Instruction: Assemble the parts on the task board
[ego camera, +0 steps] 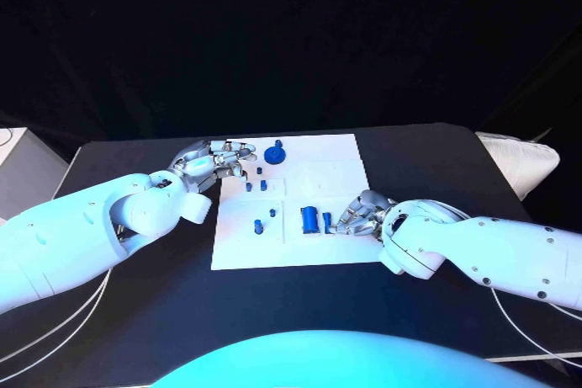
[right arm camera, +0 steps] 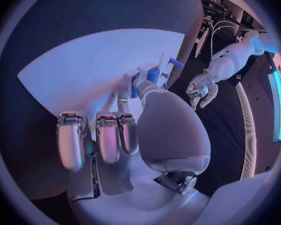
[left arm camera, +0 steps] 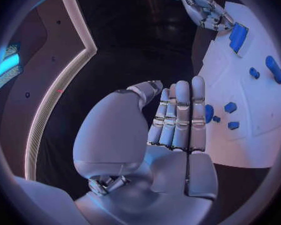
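Right hand (ego camera: 354,216), fingers curled down beside a blue cylindrical part (ego camera: 310,218) on the task board (ego camera: 336,156), likely to grasp it; whether it holds it cannot be told. Left hand (ego camera: 216,162) hovers released at the board's far-left corner on the desk (ego camera: 425,152).

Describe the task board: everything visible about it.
The task board is a flat white rectangular plate, matte like plastic, lying level at the black table's middle. Faint square outlines divide its surface. Small blue parts lie or stand on it. The left hand reaches over its far left corner, the right hand over its near right side.
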`<state>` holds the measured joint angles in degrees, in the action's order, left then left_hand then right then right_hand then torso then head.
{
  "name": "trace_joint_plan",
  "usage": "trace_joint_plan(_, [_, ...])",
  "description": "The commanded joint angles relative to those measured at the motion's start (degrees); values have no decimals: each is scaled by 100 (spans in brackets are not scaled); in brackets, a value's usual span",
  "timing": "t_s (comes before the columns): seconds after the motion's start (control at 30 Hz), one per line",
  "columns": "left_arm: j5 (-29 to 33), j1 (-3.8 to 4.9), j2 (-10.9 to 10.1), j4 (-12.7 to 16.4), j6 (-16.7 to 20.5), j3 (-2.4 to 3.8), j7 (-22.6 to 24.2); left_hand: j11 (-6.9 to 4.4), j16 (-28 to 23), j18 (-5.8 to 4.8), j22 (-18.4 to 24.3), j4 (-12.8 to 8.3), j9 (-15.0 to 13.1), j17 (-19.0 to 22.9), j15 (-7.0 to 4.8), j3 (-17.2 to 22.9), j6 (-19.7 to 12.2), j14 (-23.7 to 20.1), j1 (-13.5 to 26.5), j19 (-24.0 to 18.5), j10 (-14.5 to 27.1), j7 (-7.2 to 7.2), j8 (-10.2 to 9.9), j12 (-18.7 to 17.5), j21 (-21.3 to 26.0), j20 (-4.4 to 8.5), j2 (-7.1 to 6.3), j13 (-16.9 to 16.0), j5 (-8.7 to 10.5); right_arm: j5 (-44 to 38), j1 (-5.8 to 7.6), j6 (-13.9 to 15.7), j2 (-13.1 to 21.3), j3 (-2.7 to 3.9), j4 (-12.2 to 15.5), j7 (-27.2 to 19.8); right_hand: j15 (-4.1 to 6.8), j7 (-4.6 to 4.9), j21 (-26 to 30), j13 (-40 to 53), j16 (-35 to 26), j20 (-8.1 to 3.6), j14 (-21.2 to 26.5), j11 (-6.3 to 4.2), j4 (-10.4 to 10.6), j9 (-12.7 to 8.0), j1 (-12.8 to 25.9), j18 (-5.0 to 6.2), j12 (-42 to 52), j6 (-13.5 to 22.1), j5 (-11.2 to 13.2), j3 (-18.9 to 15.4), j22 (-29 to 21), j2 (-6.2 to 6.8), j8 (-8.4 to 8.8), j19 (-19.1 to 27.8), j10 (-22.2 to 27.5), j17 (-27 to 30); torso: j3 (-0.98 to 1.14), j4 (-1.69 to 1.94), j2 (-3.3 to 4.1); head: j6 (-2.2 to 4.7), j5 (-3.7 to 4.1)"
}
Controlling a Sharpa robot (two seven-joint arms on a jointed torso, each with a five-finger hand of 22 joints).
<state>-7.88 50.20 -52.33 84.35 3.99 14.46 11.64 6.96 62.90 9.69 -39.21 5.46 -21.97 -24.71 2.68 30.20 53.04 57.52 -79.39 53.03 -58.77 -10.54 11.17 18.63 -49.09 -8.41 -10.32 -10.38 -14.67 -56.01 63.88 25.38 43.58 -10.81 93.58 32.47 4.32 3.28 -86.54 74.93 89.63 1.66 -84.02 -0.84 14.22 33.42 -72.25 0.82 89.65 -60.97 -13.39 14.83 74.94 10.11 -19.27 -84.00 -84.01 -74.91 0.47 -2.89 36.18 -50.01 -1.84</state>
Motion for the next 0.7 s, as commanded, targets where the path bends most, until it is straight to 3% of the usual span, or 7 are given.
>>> trace_joint_plan(0.03, [27,-1,13,8,-100,3,23,0,-22,84,6,41,5,-2,25,-4,-44,3,18,35,52,-9,28,39,22,3,55,6,-21,-59,-10,-155,-55,1,-108,-21,27,-14,-13,1507,37,-17,-598,-19,-12,-9,-52,-15,35,-13,33,37,1401,10,-14,-523,-599,-1509,-5,3,0,1,-1])
trace_joint_plan(0.33, [27,-1,4,14,-95,2,19,0,-22,84,6,41,5,-2,25,-4,-44,3,18,35,52,-9,28,39,22,3,55,6,-21,-73,-32,-250,-133,1,-230,-9,28,-17,-11,1507,37,-18,-598,-20,-12,-13,-76,-15,35,-21,-3,66,1401,12,-15,-522,-599,-1509,-5,2,3,1,-6])
trace_joint_plan(0.43, [27,-1,3,13,-94,2,20,0,-22,84,6,41,5,-2,25,-4,-44,3,18,35,52,-9,28,39,22,3,55,6,-21,-90,-36,-272,-141,0,-238,-5,35,-25,-4,1507,37,-24,-598,-28,-49,-26,-174,-13,35,-27,-210,173,1399,45,-10,-521,-599,-1509,-3,-1,-4,1,-5])
trace_joint_plan(0.7, [26,-2,5,12,-98,2,19,-1,-23,85,9,42,4,-3,25,6,-45,2,7,39,56,-9,31,43,27,3,70,7,-24,-106,-50,-211,-127,1,-176,-26,32,-12,-4,1507,37,-25,-598,-21,-46,-39,-174,-14,35,-39,-209,212,1401,149,-8,-522,-599,-1509,-2,3,-5,1,-10])
